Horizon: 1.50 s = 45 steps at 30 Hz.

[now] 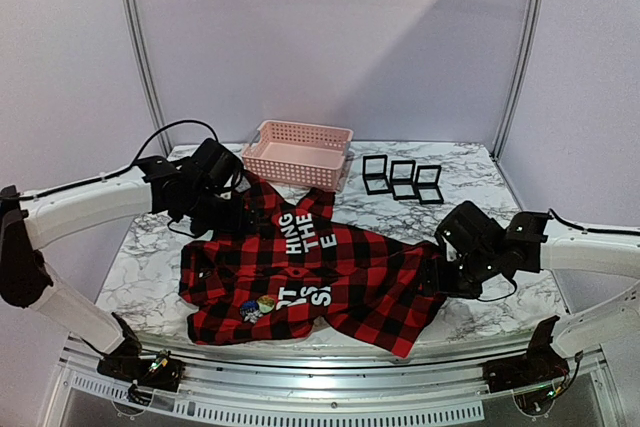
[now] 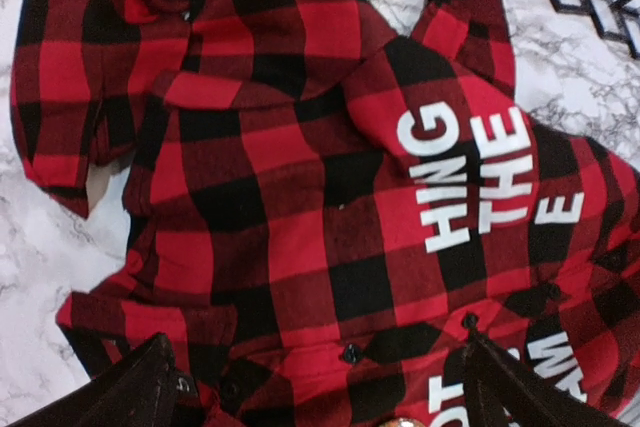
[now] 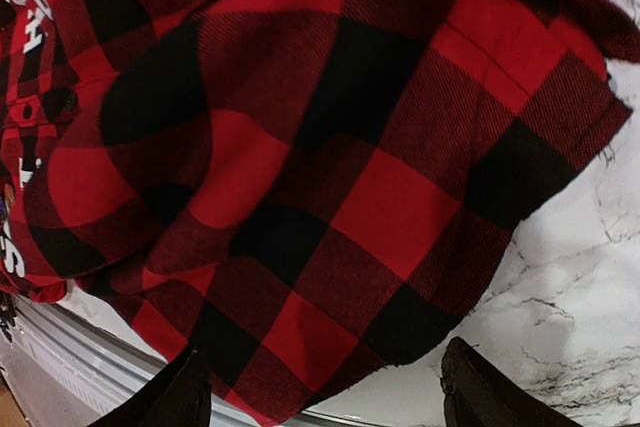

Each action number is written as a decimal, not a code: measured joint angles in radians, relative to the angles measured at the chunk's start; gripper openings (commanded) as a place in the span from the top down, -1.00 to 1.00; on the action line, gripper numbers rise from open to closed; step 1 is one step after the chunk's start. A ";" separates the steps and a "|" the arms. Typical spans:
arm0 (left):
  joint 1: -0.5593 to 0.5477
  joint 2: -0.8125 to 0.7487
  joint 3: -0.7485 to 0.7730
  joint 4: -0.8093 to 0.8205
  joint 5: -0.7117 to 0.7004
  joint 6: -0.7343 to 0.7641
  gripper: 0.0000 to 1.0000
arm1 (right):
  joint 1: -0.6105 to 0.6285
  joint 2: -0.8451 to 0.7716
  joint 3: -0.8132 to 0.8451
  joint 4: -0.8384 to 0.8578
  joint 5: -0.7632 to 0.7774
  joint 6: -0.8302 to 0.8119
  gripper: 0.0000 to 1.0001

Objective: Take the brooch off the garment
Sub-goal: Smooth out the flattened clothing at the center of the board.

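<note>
- Tabletop (image 1: pixel 150 267): white marble pattern, hard, smooth.
- Garment (image 1: pixel 330 267): red-and-black plaid flannel with white lettering, rumpled at centre frame; soft, limp, likely to bunch and lift if tugged.
- Basket (image 1: pixel 300 152): pink perforated plastic, upper centre.
- Left tool (image 2: pixel 322 387), right tool (image 3: pixel 330 387): both spread wide, empty, above cloth.
- Brooch (image 1: pixel 265 303): small, round, probably rigid, at garment's lower left; best pinched by rim, cloth held down beside it.

Both arms reach inward from opposite sides, wrists pitched down. The left gripper (image 1: pixel 226 214) and the right gripper (image 1: pixel 441 278) each hang with jaws spread wide.
</note>
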 measured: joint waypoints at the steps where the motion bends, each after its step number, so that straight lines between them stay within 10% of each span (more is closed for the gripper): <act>1: 0.002 0.030 0.020 0.014 -0.011 0.013 -0.99 | 0.008 0.004 -0.006 -0.010 -0.002 0.021 -0.50; 29: 0.077 0.334 0.047 0.182 -0.053 0.133 -0.92 | 0.100 0.272 0.062 -0.048 0.024 0.159 -0.05; 45: 0.094 0.430 0.046 0.256 -0.065 0.137 0.74 | 0.101 0.299 0.079 -0.064 0.106 0.200 0.82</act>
